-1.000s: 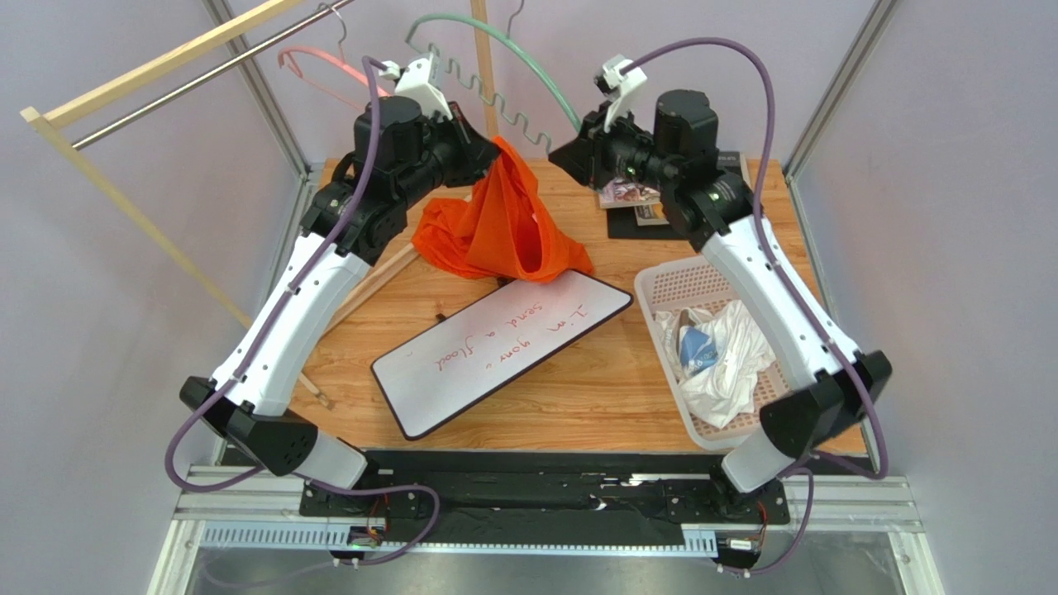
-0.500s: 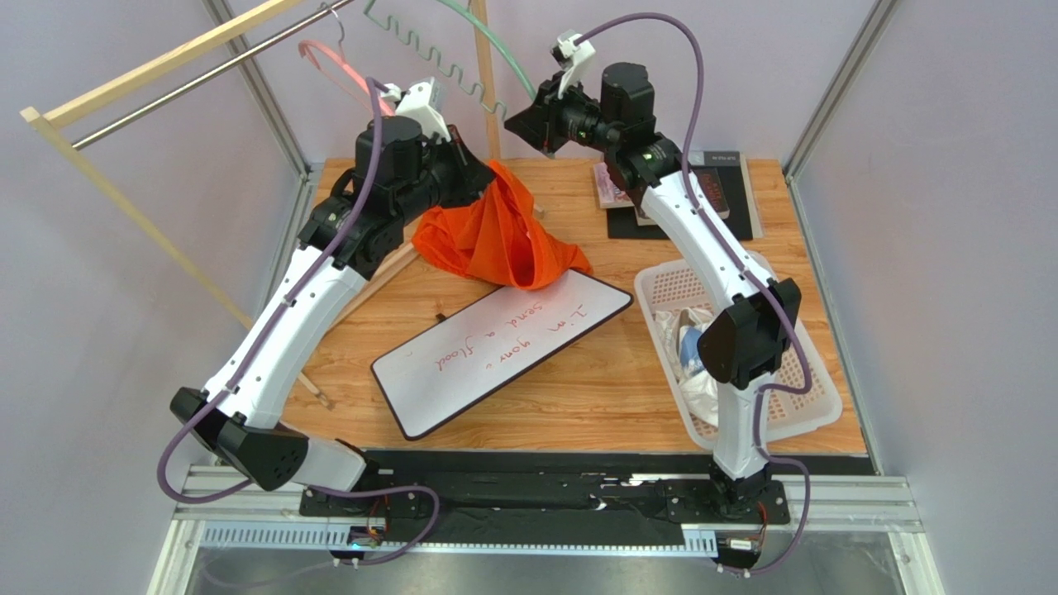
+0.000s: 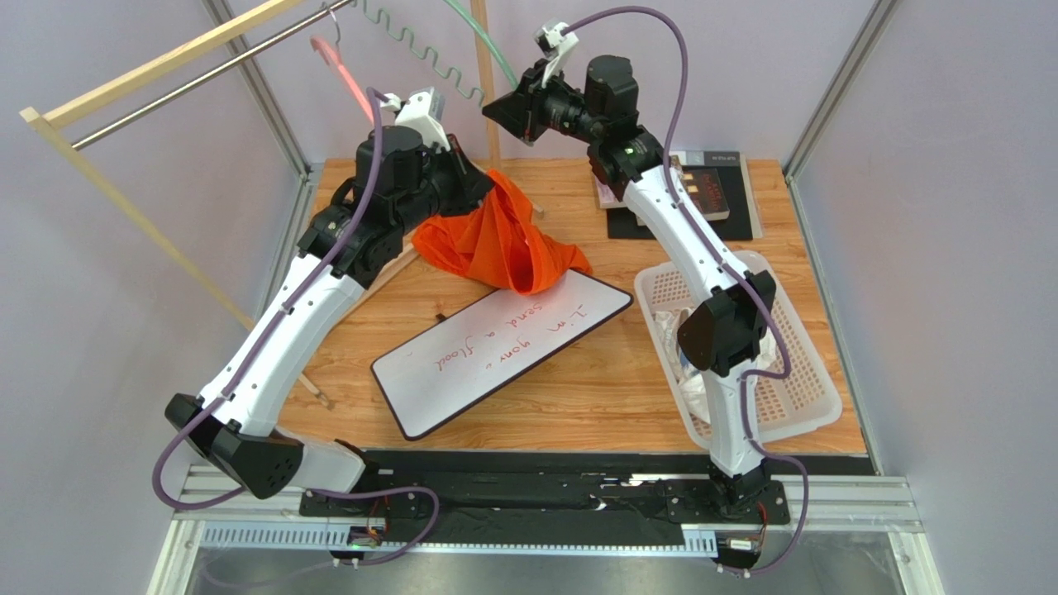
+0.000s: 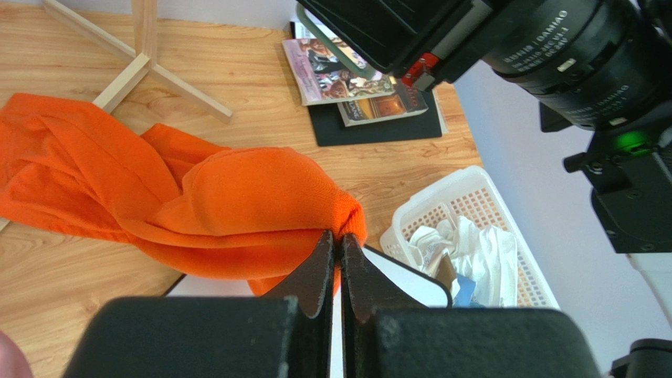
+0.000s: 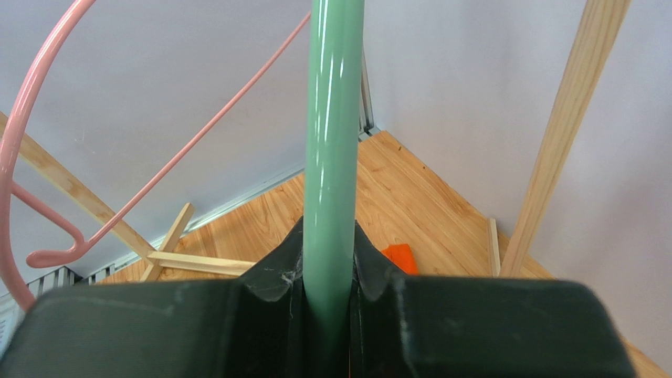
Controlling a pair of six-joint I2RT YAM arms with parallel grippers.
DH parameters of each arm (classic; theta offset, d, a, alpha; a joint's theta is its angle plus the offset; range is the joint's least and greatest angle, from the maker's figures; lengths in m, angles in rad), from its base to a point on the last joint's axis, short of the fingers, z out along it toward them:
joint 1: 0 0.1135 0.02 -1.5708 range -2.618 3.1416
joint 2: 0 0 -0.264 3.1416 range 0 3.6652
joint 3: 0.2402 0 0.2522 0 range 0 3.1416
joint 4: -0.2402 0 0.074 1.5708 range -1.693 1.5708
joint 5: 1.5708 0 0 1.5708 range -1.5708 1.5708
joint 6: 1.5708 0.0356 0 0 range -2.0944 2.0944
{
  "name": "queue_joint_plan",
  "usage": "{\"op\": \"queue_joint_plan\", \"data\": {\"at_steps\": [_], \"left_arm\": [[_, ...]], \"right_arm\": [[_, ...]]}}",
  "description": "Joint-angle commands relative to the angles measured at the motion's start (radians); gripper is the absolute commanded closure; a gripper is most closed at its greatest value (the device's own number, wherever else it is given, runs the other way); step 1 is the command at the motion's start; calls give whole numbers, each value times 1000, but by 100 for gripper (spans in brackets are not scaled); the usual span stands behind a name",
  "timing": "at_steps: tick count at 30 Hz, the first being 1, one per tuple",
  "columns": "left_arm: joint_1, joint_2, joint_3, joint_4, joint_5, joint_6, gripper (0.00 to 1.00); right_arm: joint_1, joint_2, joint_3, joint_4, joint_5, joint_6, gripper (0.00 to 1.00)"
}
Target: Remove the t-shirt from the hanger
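An orange knit t-shirt (image 4: pixel 237 197) is pinched at a bunched fold by the left gripper (image 4: pixel 340 240), whose fingers are pressed tight together on the cloth. The rest of the garment is draped from the fingertips down onto the wooden table (image 3: pixel 596 372). Farther back and higher, a mint-green plastic hanger (image 5: pixel 331 118) is clamped between the fingers of the right gripper (image 5: pixel 330 242), its long bar running up and away from the shirt. No cloth is seen on the visible bar, so shirt and hanger are judged apart.
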Motion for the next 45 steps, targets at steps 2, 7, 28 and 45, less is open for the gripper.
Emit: {"op": "queue_joint_plan", "data": {"at_steps": [2,7,28,45], "left_arm": [[-5,-43,7,52,-21,-11,100],[-5,-45,10,50,-29,-6,100],[-5,-27,39,27,-19,-12,100],[-3,-27,19,47,0,-61,100]], "right_arm": [[23,54,117,94,-25,19,100],[32,82,126,106,-23,22,100],[75,219,232,91,44,-33,100],[-23,-1,74,-92,185,209,20]]}}
